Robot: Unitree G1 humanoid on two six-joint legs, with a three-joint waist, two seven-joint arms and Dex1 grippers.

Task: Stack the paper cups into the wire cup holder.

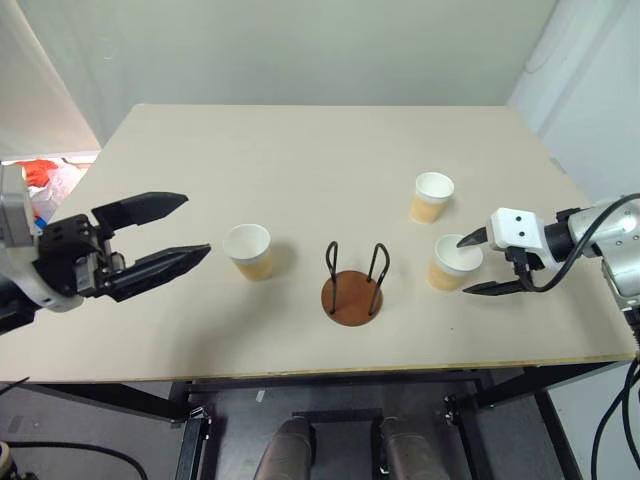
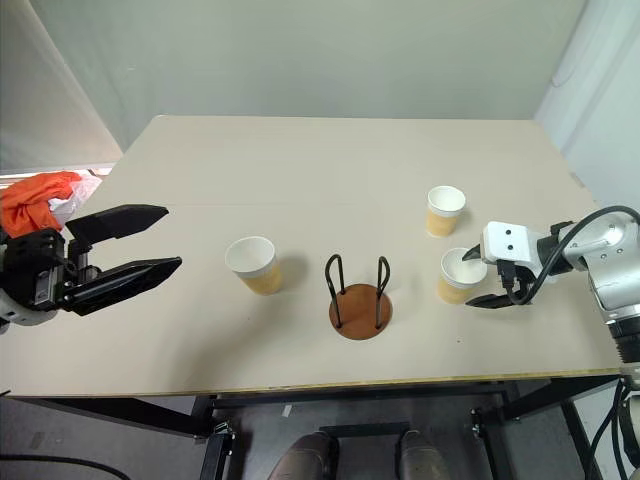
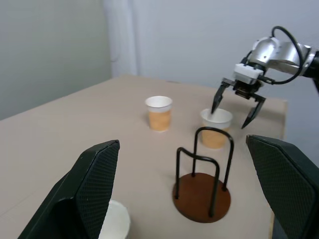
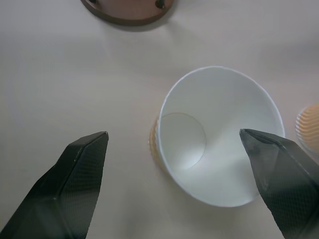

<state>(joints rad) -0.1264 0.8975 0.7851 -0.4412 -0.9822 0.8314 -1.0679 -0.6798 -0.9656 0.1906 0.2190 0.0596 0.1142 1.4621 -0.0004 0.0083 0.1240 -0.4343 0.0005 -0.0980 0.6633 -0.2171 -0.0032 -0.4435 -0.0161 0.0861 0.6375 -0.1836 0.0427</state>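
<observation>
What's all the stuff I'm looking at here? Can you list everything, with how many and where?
table: one, beige, carrying all the items below except the cloth.
paper cups: three, tan outside, white inside, all upright on the table. One left of the holder, one to its right and farther back, one to its right and nearer, under the right gripper.
wire cup holder: one, reddish-brown round base with two black wire loops, standing mid-table near the front, no cup in it.
cloth: one, orange-red, off the table's left edge.
left gripper: black fingers, open, holding nothing, left of the left cup.
right gripper: black fingers, open, straddling the nearer right cup's rim, not closed on it.
</observation>
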